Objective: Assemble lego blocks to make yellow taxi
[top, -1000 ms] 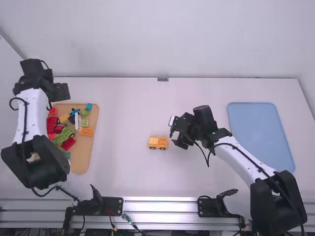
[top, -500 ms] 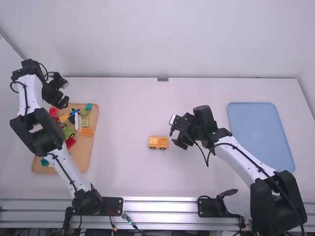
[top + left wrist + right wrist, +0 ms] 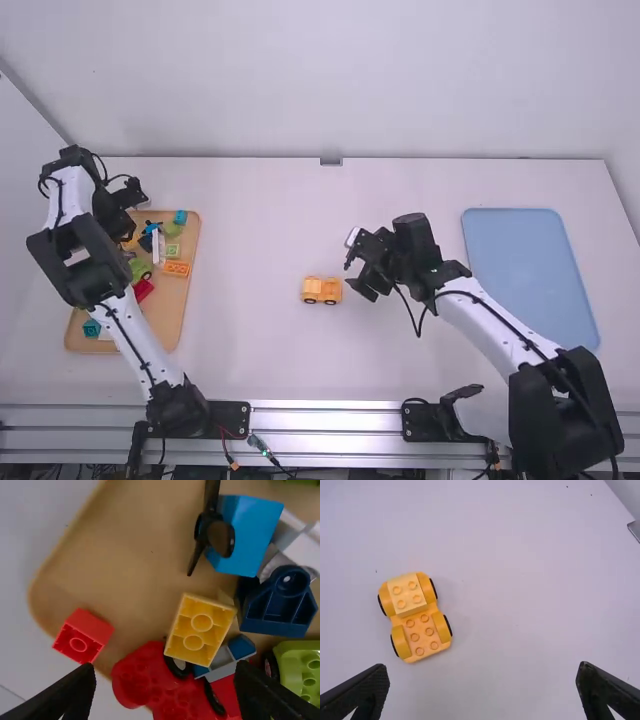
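Against a pale, plain wall (image 3: 330,80) spreads a smooth white counter (image 3: 250,350). On it a yellow plastic toy-brick car with black tyres (image 3: 322,290) stands near the right gripper (image 3: 354,268), fingers spread. The left gripper (image 3: 131,215), also spread, hangs over a tan tray (image 3: 170,335) holding a yellow plastic brick (image 3: 200,628), hollow side showing. Rightward lies a flat blue rectangle (image 3: 530,270).
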